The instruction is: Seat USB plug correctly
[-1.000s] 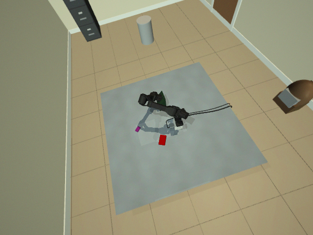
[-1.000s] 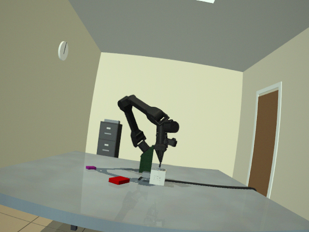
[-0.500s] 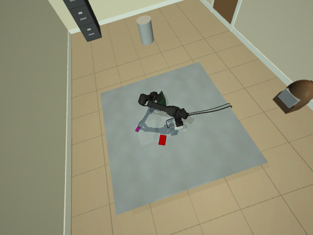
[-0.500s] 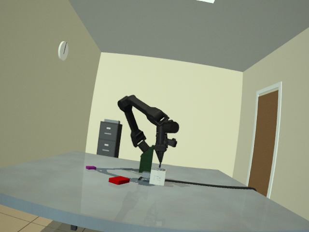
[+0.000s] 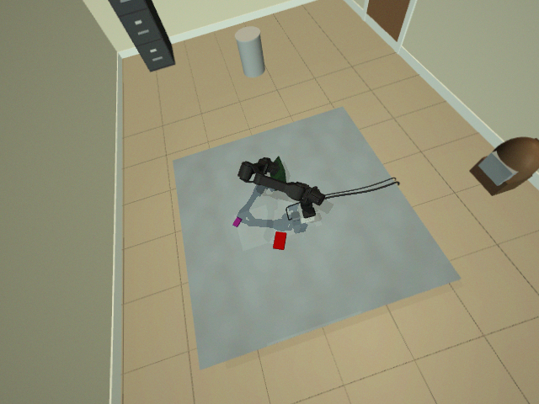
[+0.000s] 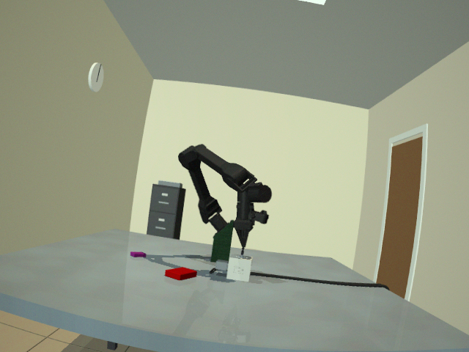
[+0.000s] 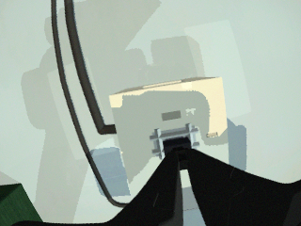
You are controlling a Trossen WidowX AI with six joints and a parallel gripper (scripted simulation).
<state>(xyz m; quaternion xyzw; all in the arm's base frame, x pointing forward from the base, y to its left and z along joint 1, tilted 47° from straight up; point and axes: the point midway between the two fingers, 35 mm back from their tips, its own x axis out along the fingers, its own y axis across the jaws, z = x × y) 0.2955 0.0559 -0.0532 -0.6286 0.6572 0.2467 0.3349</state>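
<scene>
The white power cube (image 6: pixel 239 269) (image 7: pixel 217 105) stands on the table (image 5: pixel 348 269) (image 6: pixel 94 303), with sockets on its visible faces. My gripper (image 6: pixel 242 247) (image 7: pixel 181 158) points down over the cube's top and is shut on the USB plug. The small dark plug (image 6: pixel 242 251) (image 7: pixel 177 142) shows below the fingertips, at the grey, bracket-like socket surround (image 7: pixel 159 142) on top. The fingers hide part of the plug and socket. How deep the plug sits and which way round it is cannot be told.
A dark cable (image 5: pixel 361 189) (image 6: pixel 322 281) (image 7: pixel 81 75) runs from the cube across the table. A green block (image 5: pixel 280 172) (image 6: pixel 222 244) (image 7: pixel 16 202) stands by the arm's base. A red block (image 5: pixel 280 241) (image 6: pixel 180 273) and a small purple block (image 5: pixel 237 222) (image 6: pixel 138 254) lie nearby.
</scene>
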